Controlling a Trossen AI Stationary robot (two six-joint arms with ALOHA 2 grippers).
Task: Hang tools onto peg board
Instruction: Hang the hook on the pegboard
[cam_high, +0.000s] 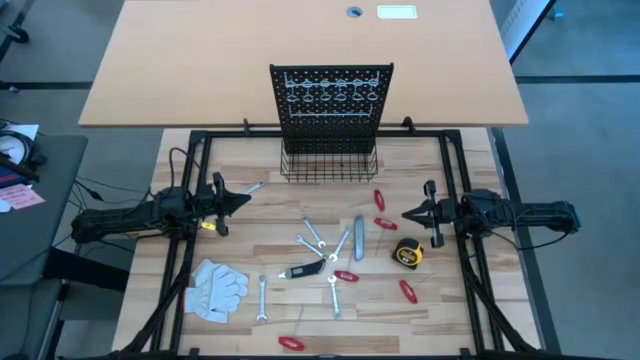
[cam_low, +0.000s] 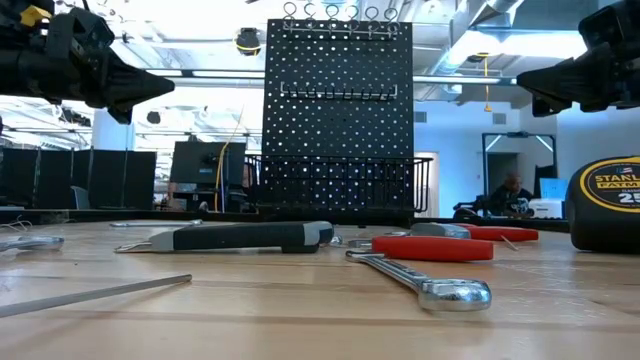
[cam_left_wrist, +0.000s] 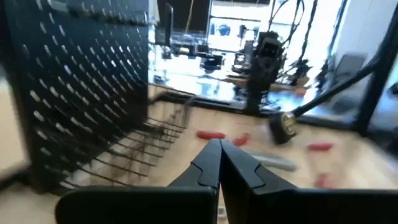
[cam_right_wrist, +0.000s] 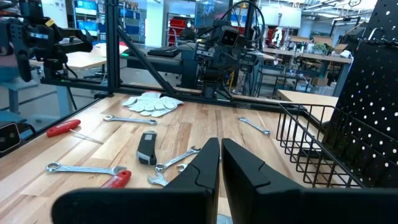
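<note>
Overhead, gloves (cam_high: 217, 288), seemingly absent low down

Black perforated peg board (cam_high: 331, 98) stands upright at table's far edge, hook rows bare, wire basket (cam_high: 329, 166) at its base. Tools lie flat on the wood: silver wrenches (cam_high: 322, 245) clustered mid-table, grey utility knife (cam_high: 358, 236), red-handled hex keys (cam_high: 381, 201), yellow-black tape measure (cam_high: 407, 254) to the right.

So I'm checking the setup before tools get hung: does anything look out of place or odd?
Only one thing: white work gloves lie among the tools at the table's near-left, and they aren't a tool. The peg board stands upright, hooks bare, basket apparently empty. Wrenches lie scattered and overlapping mid-table, nothing visibly damaged.
</note>
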